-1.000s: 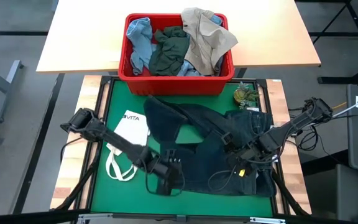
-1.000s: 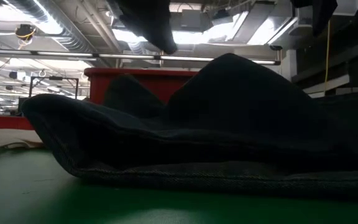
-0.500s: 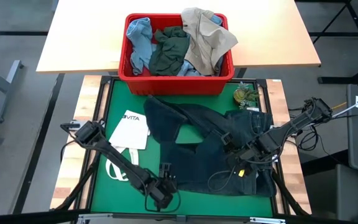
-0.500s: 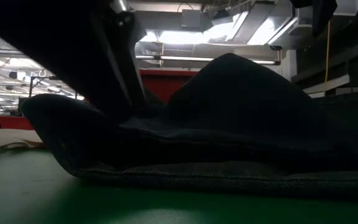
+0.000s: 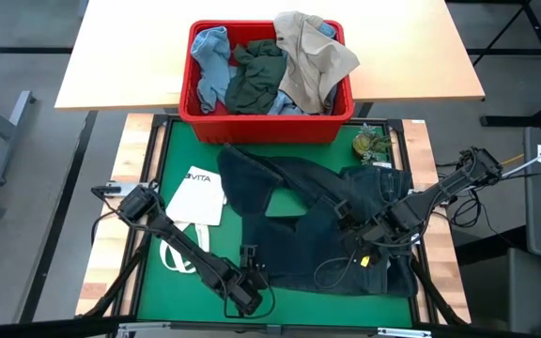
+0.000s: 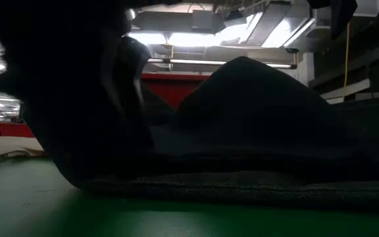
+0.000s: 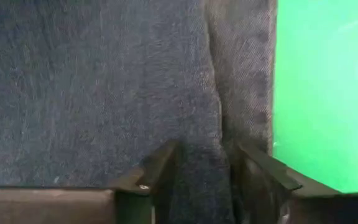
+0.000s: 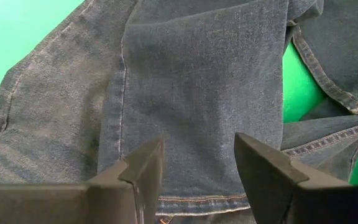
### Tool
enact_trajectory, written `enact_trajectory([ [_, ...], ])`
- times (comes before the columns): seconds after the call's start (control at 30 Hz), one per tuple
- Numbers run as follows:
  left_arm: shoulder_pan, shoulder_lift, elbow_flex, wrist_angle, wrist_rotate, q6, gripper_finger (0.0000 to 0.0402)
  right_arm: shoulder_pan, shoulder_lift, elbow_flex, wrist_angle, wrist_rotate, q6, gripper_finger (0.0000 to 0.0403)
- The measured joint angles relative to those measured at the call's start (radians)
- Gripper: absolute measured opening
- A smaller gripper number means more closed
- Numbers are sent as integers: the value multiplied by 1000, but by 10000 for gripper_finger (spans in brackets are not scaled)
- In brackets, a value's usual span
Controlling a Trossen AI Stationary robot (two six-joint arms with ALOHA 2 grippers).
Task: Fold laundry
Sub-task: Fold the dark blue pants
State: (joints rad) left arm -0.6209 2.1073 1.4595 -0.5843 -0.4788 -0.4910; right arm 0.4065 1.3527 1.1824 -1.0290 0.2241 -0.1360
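Note:
Dark navy jeans [image 5: 327,216] lie spread on the green mat [image 5: 181,282], with one leg reaching toward the near edge. My left gripper [image 5: 249,284] is down on that leg's near left corner, beside the bare mat. It is open, and a strip of denim [image 7: 197,168] lies between its fingers. In the low view it is a dark mass [image 6: 77,112] in front of the jeans' left end. My right gripper [image 5: 364,235] hangs open above the jeans' right part, touching nothing. More laundry fills the red bin [image 5: 266,127]: light blue [image 5: 209,56], dark green-grey [image 5: 256,80] and beige [image 5: 313,52] pieces. My left gripper comes slanting down from the table's near left. Its two fingertips [image 7: 160,165] stand on either side of a strip of denim by the leg's side edge [image 7: 247,93]. I cannot tell whether they pinch the cloth. The jeans rise in a hump on the mat.
A white tote bag [image 5: 198,195] with loop handles lies on the mat left of the jeans. A small green and yellow object [image 5: 372,145] sits at the far right corner. Cables [image 5: 341,270] trail over the jeans near my right gripper. A wooden table [image 5: 120,56] lies beyond.
My left gripper has sunk and gone toward the table's near edge, tipping further down. It now stands on the jeans' near left corner. In the low view it has come down in front of the jeans' left end. The jeans have kept their place.

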Motion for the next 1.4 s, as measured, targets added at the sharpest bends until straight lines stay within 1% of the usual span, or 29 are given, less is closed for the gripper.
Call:
enact_trajectory([
  [0.07,1,1,0,-1,-4,-20,121,0,0,0,0,0,0,195],
  [0.23,0,-31,0,-16,-28,-102,21,0,0,0,0,0,0,195],
  [0.27,-2,-38,0,-19,-27,-120,12,0,0,0,-1,0,0,195],
  [0.43,-17,-63,0,-37,-45,-185,4,0,0,0,-8,0,0,195],
  [0.67,-50,-78,0,-98,-75,-272,2,0,0,0,-71,0,0,195],
  [0.9,-100,-106,0,-179,-175,-396,1,0,0,0,-98,-27,5,195],
  [1.03,-130,-132,0,-249,-220,-492,1,0,0,0,-99,-35,55,195],
  [1.1,-144,-132,1,-277,-217,-534,1,0,6,0,-99,-37,72,195],
  [1.2,-165,-130,0,-319,-167,-579,0,0,8,-9,-83,-49,88,195],
  [1.27,-175,-130,1,-339,-126,-612,0,0,7,-32,-59,-63,90,195],
  [1.4,-199,-130,1,-384,-91,-652,0,0,8,-82,-28,-87,103,195],
])
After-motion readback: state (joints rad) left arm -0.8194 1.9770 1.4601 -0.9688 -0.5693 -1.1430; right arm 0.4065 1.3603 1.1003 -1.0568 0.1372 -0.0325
